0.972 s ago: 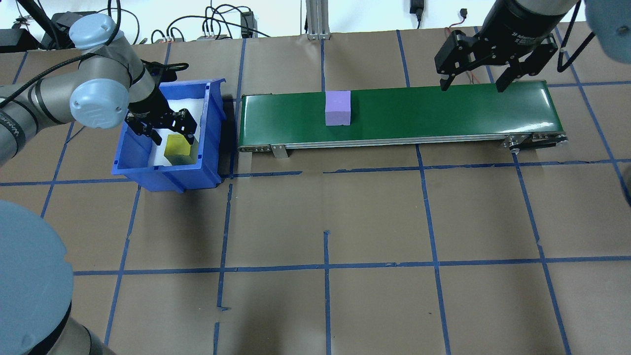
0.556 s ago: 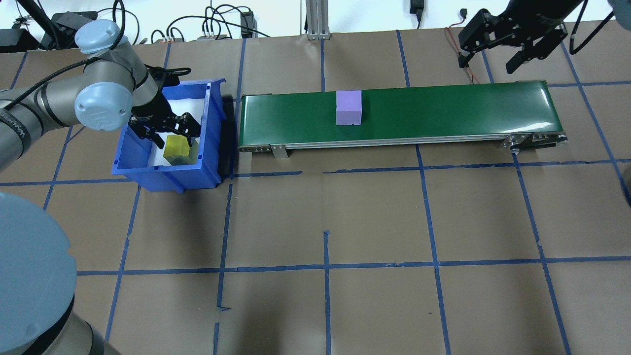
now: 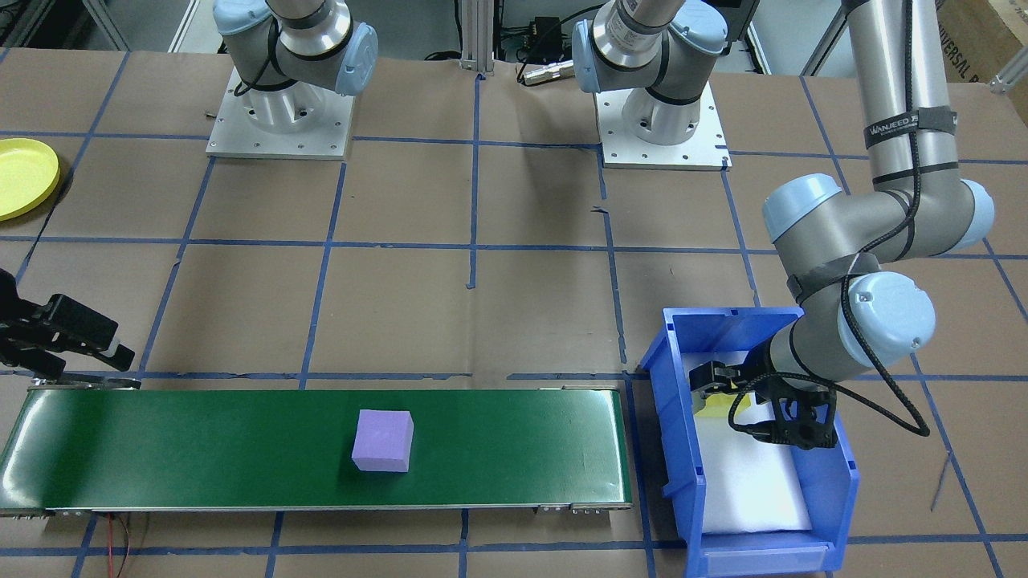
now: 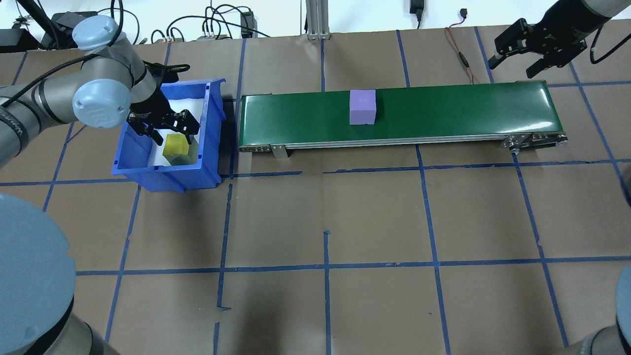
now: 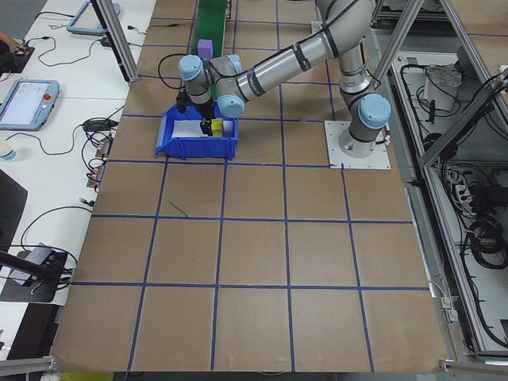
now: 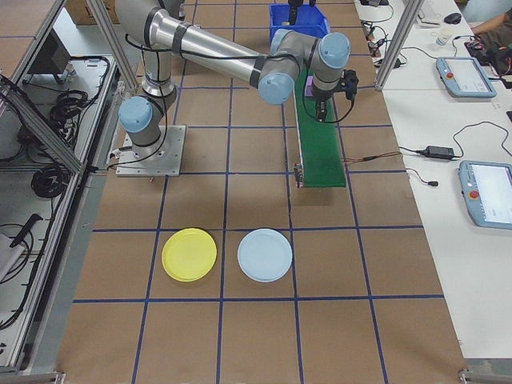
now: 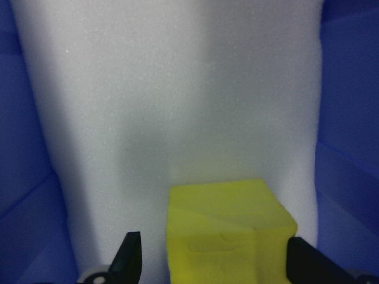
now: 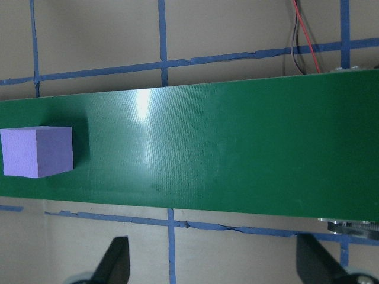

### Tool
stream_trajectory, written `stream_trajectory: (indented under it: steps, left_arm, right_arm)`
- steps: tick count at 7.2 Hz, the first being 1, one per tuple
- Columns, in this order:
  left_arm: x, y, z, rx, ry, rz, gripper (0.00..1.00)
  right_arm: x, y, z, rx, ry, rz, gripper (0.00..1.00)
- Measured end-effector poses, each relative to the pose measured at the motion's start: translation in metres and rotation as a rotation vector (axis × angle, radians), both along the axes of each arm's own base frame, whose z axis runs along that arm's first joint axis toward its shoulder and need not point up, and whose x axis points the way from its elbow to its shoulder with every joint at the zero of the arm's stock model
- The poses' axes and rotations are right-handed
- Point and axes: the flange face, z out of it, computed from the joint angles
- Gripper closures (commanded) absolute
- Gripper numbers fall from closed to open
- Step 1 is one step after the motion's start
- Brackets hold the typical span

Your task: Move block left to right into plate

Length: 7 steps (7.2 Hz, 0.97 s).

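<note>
Table (image 4: pixel 374 222) covered in brown paper with a blue tape grid, seams and small tears in the tape visible. Green conveyor belt (image 4: pixel 443 111) lies along the far side in the overhead view, glossy, with a light glare patch in the right wrist view. Purple block (image 4: pixel 363 106) sits on the belt, roughly mid-length, untouched. Blue bin (image 4: pixel 148 167) stands just off the belt's left end, lined with white foam (image 3: pixel 751 482); yellow block (image 4: pixel 176 148) rests on the foam inside the bin. Left gripper (image 4: pixel 169 130) is down in the bin, jaws wide, straddling the yellow block without closing on it; left wrist view shows a gap only on the left side of the block. Right gripper (image 4: pixel 537 61) hovers above the belt near its right end, jaws wide, nothing held, well apart from the purple block. Yellow plate (image 6: pixel 189 254) lies on the table on the robot's right side, near the arm base, well away from the belt; a pale blue plate (image 6: pixel 265 255) sits just beside it, not touching. Both arm bases on white mounting plates. Room: aluminium frame posts, cables along the back edge, side benches with tablets and wires, a red and black wire near the belt's right end.
</note>
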Motion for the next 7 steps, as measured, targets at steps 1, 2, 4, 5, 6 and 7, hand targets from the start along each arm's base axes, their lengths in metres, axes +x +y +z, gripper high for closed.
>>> stream_trajectory:
  steps: [1, 2, 4, 5, 6, 7]
  left_arm:
    - [0.0, 0.0, 0.005, -0.009, -0.002, -0.002, 0.13]
    - [0.0, 0.001, 0.012, -0.019, -0.003, -0.004, 0.13]
    - [-0.001, 0.003, 0.019, -0.029, -0.005, -0.005, 0.13]
    - [-0.001, 0.004, 0.017, -0.022, -0.004, -0.004, 0.13]
    - [-0.001, 0.006, 0.013, -0.011, -0.001, -0.002, 0.13]
    - [-0.002, 0.007, 0.01, -0.002, 0.001, 0.0, 0.13]
  right_arm:
    - [-0.01, -0.012, -0.019, -0.021, -0.027, 0.014, 0.0]
    - [-0.014, -0.021, -0.033, -0.047, -0.055, 0.031, 0.0]
    - [-0.019, -0.036, -0.054, -0.076, -0.077, 0.043, 0.0]
    - [-0.021, -0.04, -0.065, -0.078, -0.083, 0.043, 0.0]
    - [-0.021, -0.041, -0.072, -0.075, -0.088, 0.044, 0.0]
    - [-0.021, -0.04, -0.076, -0.071, -0.088, 0.045, 0.0]
